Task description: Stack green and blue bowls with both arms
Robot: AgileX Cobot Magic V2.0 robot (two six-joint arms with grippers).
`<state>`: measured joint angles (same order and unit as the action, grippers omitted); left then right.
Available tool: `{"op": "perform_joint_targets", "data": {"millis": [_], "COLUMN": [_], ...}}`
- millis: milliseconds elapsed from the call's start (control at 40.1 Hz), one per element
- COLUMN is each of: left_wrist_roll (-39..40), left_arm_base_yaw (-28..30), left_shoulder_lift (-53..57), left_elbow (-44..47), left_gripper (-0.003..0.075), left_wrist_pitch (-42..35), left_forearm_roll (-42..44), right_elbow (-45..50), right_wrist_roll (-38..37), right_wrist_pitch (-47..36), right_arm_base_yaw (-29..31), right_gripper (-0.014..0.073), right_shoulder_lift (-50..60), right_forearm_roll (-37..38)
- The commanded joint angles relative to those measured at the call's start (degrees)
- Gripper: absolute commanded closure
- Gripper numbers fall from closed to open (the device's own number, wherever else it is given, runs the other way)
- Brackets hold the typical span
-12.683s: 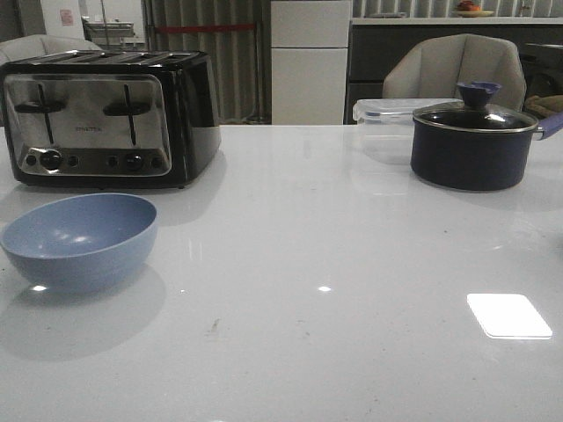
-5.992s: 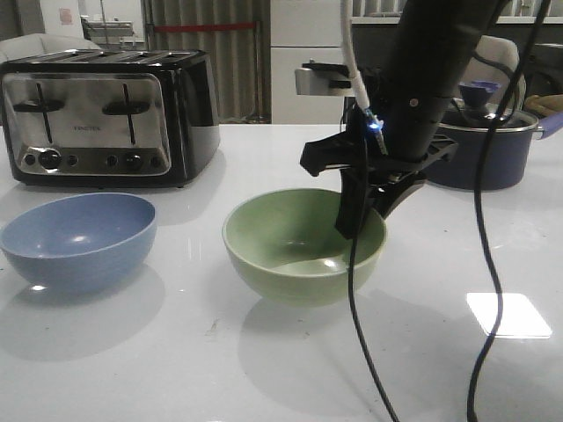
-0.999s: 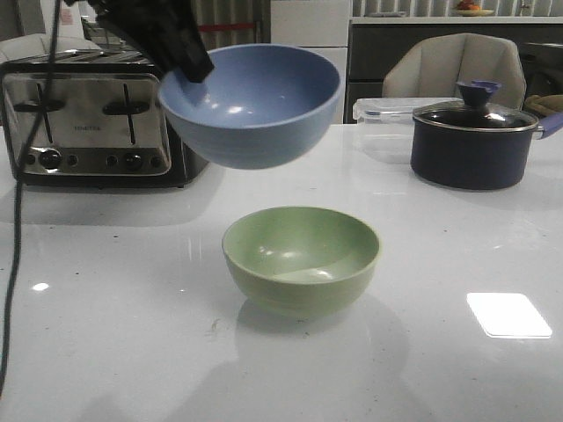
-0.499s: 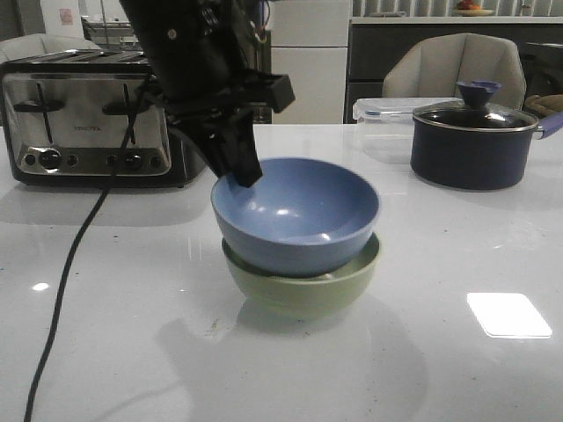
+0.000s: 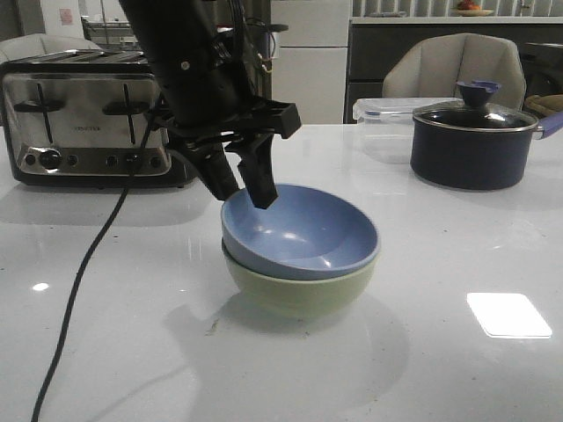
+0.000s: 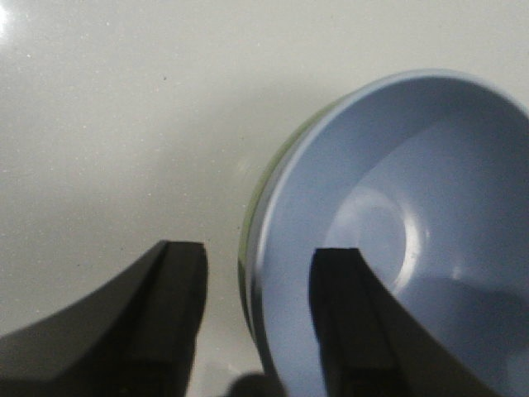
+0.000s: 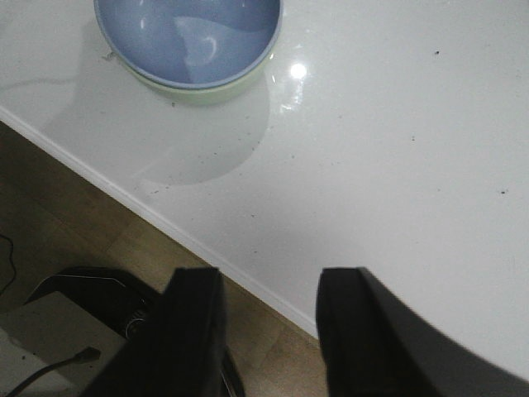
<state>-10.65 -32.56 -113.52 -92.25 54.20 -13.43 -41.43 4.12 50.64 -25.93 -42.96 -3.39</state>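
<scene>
Two bowls sit on the white table point(image 5: 457, 264), one of each colour, nested mouth-up near the middle. The blue bowl point(image 5: 303, 236) rests inside the green bowl point(image 5: 299, 290), and only a band of green shows below the blue rim. Being round, neither has a long axis to speak of; the blue one sits slightly tilted, its rim a little higher toward nine o'clock.

The left gripper point(image 5: 242, 189) hangs over that nine o'clock edge with its fingers spread, one outside the rim and one above the inside wall; from the wrist camera they stand apart with the rim of the blue bowl between them, and I cannot tell whether either touches it. The right gripper point(image 7: 269, 331) is spread and empty, hovering beyond the table's near edge, over the floor.

One toaster point(image 5: 88, 119) stands toward ten o'clock, one dark lidded pot point(image 5: 475, 145) toward two o'clock, with one clear container point(image 5: 383, 114) just beside it.
</scene>
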Motion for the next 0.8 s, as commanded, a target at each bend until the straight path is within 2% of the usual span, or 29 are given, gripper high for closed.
{"op": "perform_joint_targets", "data": {"millis": [0,325,774], "left_wrist_roll": [0.07,-1.31,-1.58], "left_arm_base_yaw": [-0.33,-0.42,-0.42], "left_shoulder_lift": [3.94,18.13,47.38], "left_elbow": [-2.67,0.53,24.09], "left_gripper": [0.0243,0.0244,0.0244], "left_wrist_pitch": [-1.66,-1.54,-4.34], "left_forearm_roll": [-1.47,-1.01,3.22], "right_elbow": [-1.41,-1.41,-1.41], "right_wrist_roll": [-0.02,-0.02,-0.02], "right_wrist_pitch": [-3.33,-3.33,-3.33], "right_arm_base_yaw": [0.03,0.03,0.03], "right_gripper": [0.0202,0.0202,0.0202], "right_shoulder_lift": [0.24,0.24,0.24], "right_forearm_roll": [-0.2,-0.2,-0.2]}}
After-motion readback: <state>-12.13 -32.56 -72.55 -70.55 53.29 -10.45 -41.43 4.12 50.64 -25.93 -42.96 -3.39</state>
